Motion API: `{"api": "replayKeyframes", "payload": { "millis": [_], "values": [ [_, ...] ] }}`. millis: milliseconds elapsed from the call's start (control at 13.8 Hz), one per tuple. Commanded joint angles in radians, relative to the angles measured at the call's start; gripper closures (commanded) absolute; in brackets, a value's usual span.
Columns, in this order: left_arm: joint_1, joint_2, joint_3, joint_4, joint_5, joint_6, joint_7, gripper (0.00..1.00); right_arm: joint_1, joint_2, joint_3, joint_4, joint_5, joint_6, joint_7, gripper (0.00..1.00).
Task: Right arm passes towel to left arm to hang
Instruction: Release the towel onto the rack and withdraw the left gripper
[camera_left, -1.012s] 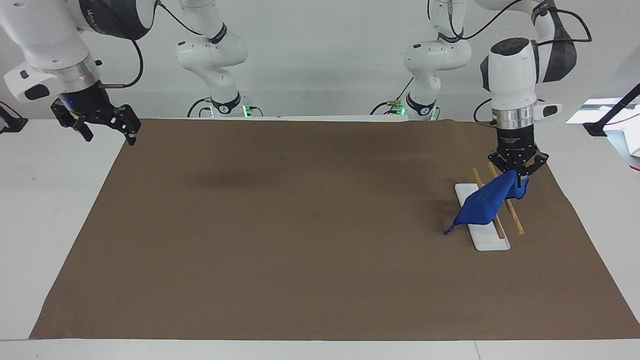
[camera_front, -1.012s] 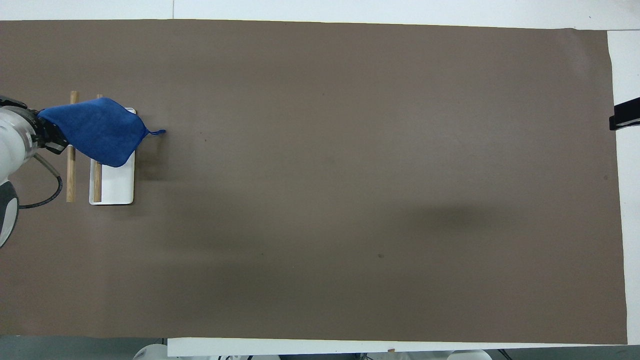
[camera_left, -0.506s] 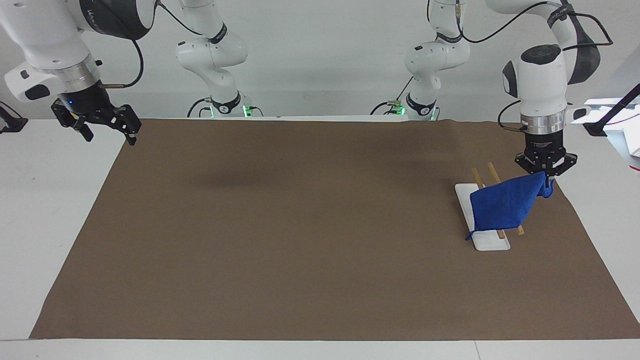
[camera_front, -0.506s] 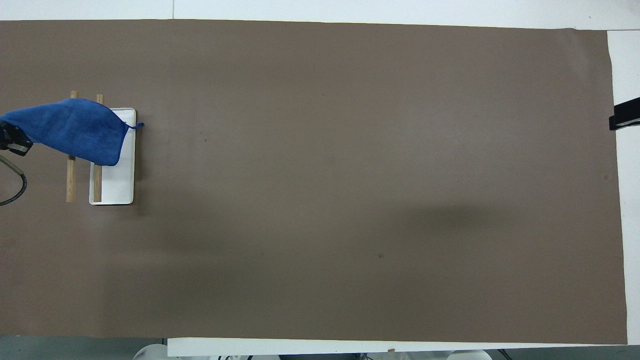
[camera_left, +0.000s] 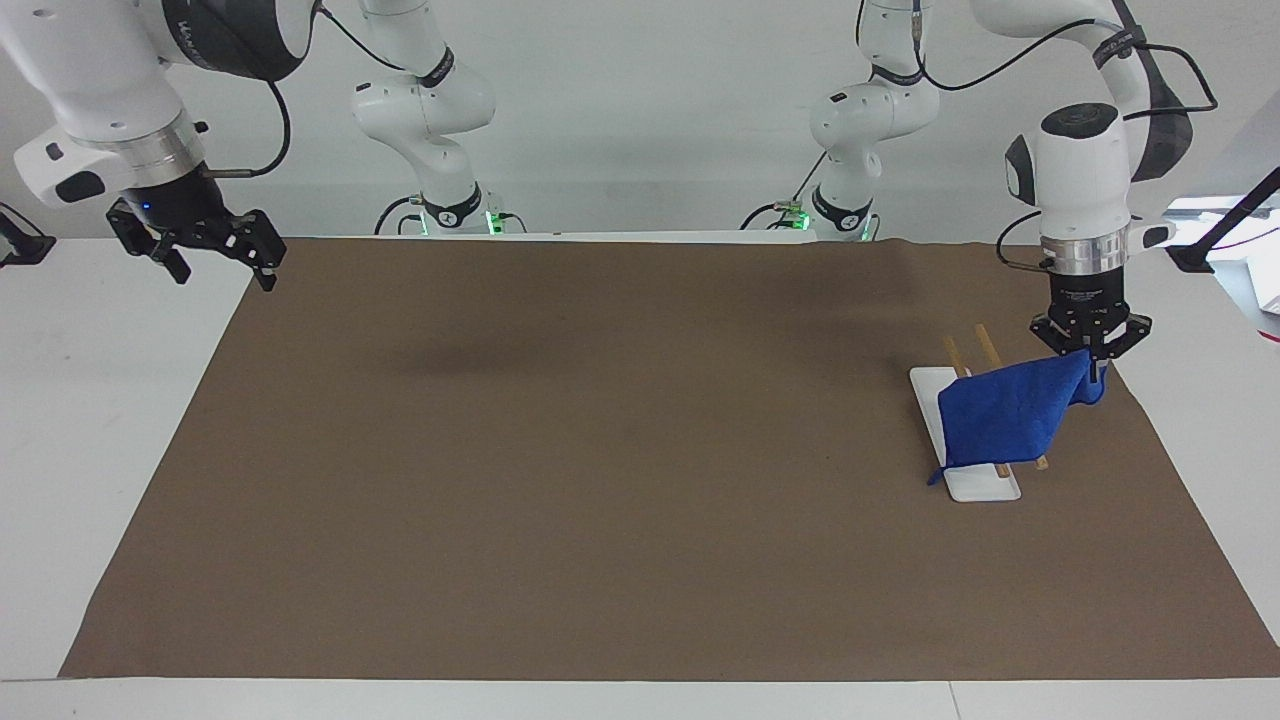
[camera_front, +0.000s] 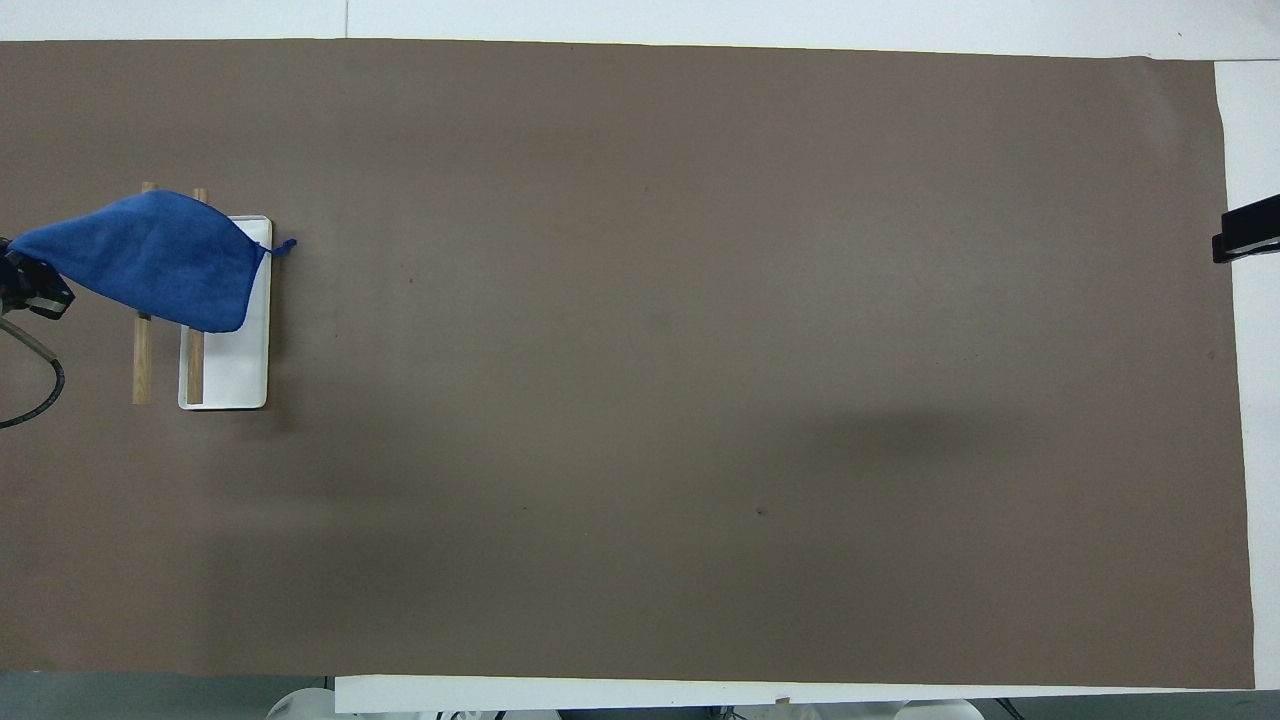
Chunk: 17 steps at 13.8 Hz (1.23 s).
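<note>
The blue towel (camera_left: 1010, 415) hangs slanted across the two wooden bars (camera_left: 985, 342) of a small rack with a white base (camera_left: 985, 487), at the left arm's end of the mat. My left gripper (camera_left: 1090, 362) is shut on the towel's upper corner, out past the outer bar. The towel's loop corner hangs down by the white base. In the overhead view the towel (camera_front: 160, 262) covers the farther ends of the bars (camera_front: 141, 365), with my left gripper (camera_front: 25, 285) at the edge. My right gripper (camera_left: 215, 262) is open and empty, raised over the mat's edge at the right arm's end, waiting.
A brown mat (camera_left: 600, 450) covers most of the white table (camera_left: 90, 400). A black stand (camera_left: 1215, 235) sits on the table near the left arm's base. A black object (camera_front: 1245, 230) shows at the mat's edge at the right arm's end.
My left gripper carried the towel's corner outward past the bars and lowered a little, so the towel now lies across both bars. My right gripper barely moved.
</note>
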Motion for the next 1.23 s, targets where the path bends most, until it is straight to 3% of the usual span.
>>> {"api": "replayKeyframes", "payload": {
  "millis": [0,217,289,361,434,867,1157],
  "values": [
    [0.033,0.032,-0.004,-0.022,0.023,0.07,0.022,0.94,0.001,-0.02,-0.003,-0.025,0.014,-0.008,-0.019,0.0],
    [0.041,0.054,-0.004,-0.023,0.023,0.08,0.027,0.92,0.001,-0.024,-0.003,-0.027,0.014,-0.008,-0.019,0.0],
    [0.07,0.058,-0.006,-0.023,0.023,0.09,0.041,0.65,0.001,-0.024,-0.003,-0.027,0.014,-0.008,-0.019,0.0],
    [0.08,0.061,-0.006,-0.022,0.023,0.094,0.076,0.23,0.001,-0.024,-0.003,-0.027,0.014,-0.008,-0.019,0.0],
    [0.084,0.063,-0.004,-0.02,0.023,0.096,0.084,0.0,0.001,-0.024,-0.003,-0.027,0.014,-0.008,-0.019,0.0],
    [0.117,0.064,-0.004,-0.007,0.023,0.082,0.123,0.0,0.001,-0.024,-0.003,-0.027,0.014,-0.01,-0.019,0.0],
    [0.116,0.054,0.0,0.076,0.015,-0.053,0.229,0.0,0.001,-0.024,-0.003,-0.027,0.014,-0.008,-0.019,0.0]
  ]
}}
